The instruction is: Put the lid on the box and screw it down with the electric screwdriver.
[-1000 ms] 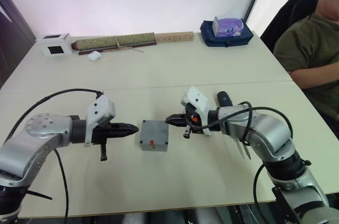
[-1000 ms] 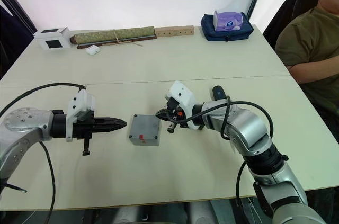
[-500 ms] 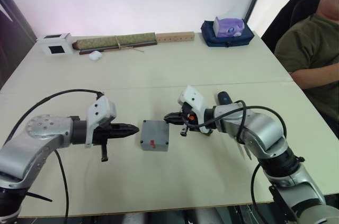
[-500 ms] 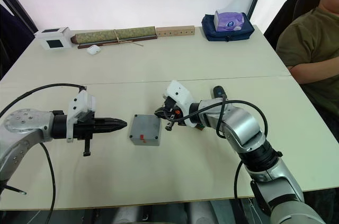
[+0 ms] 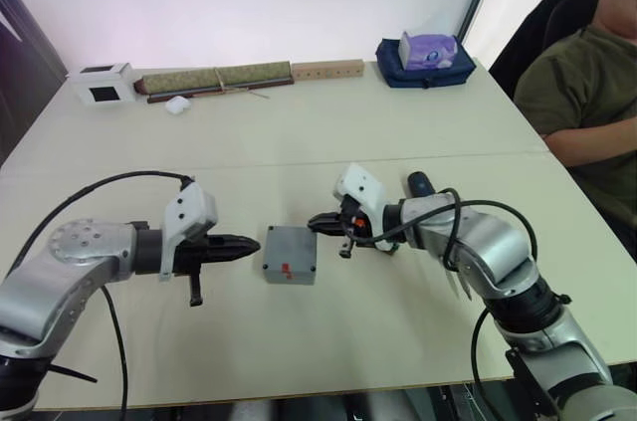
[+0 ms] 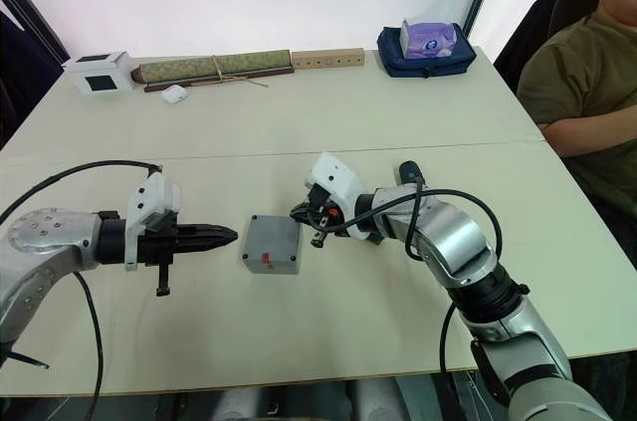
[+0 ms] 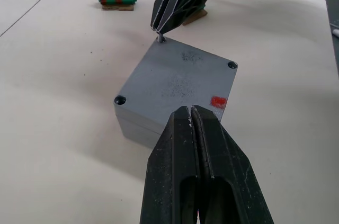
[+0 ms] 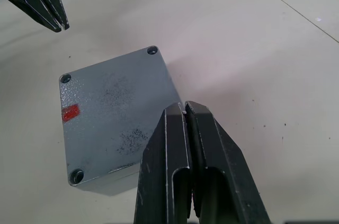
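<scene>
Little has moved: right gripper (image 7: 160, 29), fingers together, pins a screw (image 7: 160, 38) at the lid (image 7: 180, 78) corner; left gripper (image 7: 190, 115) also closed.

The box (image 5: 290, 255) sits on the table (image 5: 398, 122), near its middle, with the lid (image 7: 180, 78) lying on top of it. The left gripper (image 5: 253, 243) lies just left of the box, pointing at it; the right gripper (image 5: 315, 224) lies at the box's far right corner, its tip over a corner hole. The electric screwdriver (image 5: 419, 184) lies behind the right arm. Along the far edge, left to right: a small cube (image 5: 103, 84), a long flat case (image 5: 214, 78), a wooden block (image 5: 327, 70), a tissue pouch (image 5: 426, 61). A person (image 5: 585, 93) sits at the table's right side.
</scene>
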You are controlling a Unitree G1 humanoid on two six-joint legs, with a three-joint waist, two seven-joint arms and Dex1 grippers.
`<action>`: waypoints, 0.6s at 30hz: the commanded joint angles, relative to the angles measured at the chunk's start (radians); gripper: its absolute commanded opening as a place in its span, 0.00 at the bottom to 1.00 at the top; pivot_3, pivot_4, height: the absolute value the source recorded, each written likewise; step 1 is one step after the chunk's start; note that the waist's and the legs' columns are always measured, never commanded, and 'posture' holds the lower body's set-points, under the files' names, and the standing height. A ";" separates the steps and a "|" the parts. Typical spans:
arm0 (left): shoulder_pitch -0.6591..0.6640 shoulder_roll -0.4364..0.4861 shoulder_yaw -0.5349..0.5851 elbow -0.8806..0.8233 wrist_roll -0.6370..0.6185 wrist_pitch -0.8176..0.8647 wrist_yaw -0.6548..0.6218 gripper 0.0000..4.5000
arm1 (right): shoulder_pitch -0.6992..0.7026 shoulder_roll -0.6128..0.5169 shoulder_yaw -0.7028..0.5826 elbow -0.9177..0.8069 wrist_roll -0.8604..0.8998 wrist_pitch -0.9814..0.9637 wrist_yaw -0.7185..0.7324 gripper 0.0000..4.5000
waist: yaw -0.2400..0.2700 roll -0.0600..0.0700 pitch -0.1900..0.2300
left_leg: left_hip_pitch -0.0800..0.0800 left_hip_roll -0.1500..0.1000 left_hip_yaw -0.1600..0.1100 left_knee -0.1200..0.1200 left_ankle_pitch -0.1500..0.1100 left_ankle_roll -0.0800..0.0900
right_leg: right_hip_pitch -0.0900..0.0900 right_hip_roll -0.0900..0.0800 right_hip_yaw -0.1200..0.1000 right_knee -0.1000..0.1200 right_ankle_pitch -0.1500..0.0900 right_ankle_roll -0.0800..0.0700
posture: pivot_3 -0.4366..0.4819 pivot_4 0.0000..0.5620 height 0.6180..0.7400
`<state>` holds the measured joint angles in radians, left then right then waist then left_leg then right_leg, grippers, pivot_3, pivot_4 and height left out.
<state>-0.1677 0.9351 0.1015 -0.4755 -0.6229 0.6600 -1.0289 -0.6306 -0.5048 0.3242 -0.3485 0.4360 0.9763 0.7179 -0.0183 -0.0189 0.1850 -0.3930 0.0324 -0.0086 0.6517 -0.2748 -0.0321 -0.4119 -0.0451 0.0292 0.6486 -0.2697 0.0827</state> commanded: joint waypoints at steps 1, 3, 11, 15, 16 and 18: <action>-0.004 0.002 0.026 -0.028 -0.010 -0.017 -0.001 0.00 | -0.020 -0.008 -0.031 -0.037 0.015 0.006 0.012 0.01 | 0.000 0.000 0.000 | 0.000 0.000 0.000 0.000 0.000 0.000 | 0.000 0.000 0.000 0.000 0.000 0.000 | 0.48 0.27 1.00; -0.005 0.002 0.026 -0.028 -0.010 -0.017 -0.002 0.00 | -0.020 -0.007 -0.030 -0.039 0.014 0.008 0.012 0.01 | 0.000 0.000 0.000 | 0.000 0.000 0.000 0.000 0.000 0.000 | 0.000 0.000 0.000 0.000 0.000 0.000 | 0.48 0.27 1.00; -0.009 0.000 0.021 -0.026 -0.010 -0.018 -0.003 0.00 | -0.015 -0.001 -0.011 -0.017 -0.009 -0.006 0.012 0.01 | 0.000 0.000 0.000 | 0.000 0.000 0.000 0.000 0.000 0.000 | 0.000 0.000 0.000 0.000 0.000 0.000 | 0.48 0.27 1.00; -0.010 -0.001 0.020 -0.026 -0.010 -0.018 -0.002 0.00 | -0.016 0.000 -0.003 -0.006 -0.018 -0.015 0.017 0.01 | 0.000 0.000 0.000 | 0.000 0.000 0.000 0.000 0.000 0.000 | 0.000 0.000 0.000 0.000 0.000 0.000 | 0.48 0.27 1.00; -0.010 -0.001 0.020 -0.025 -0.009 -0.018 -0.002 0.00 | -0.016 -0.001 0.001 -0.004 -0.021 -0.017 0.020 0.01 | 0.000 0.000 0.000 | 0.000 0.000 0.000 0.000 0.000 0.000 | 0.000 0.000 0.000 0.000 0.000 0.000 | 0.48 0.27 1.00; -0.012 -0.003 0.019 -0.026 -0.010 -0.017 0.001 0.00 | -0.012 -0.005 0.013 -0.001 -0.033 -0.025 0.026 0.01 | 0.000 0.000 0.000 | 0.000 0.000 0.000 0.000 0.000 0.000 | 0.000 0.000 0.000 0.000 0.000 0.000 | 0.48 0.27 1.00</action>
<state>-0.1685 0.9344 0.1014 -0.4755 -0.6228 0.6594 -1.0290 -0.6306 -0.5086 0.3369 -0.3395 0.4111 0.9733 0.7338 -0.0183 -0.0189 0.1850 -0.3930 0.0324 -0.0086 0.6517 -0.2748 -0.0321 -0.4119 -0.0451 0.0292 0.6486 -0.2697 0.0828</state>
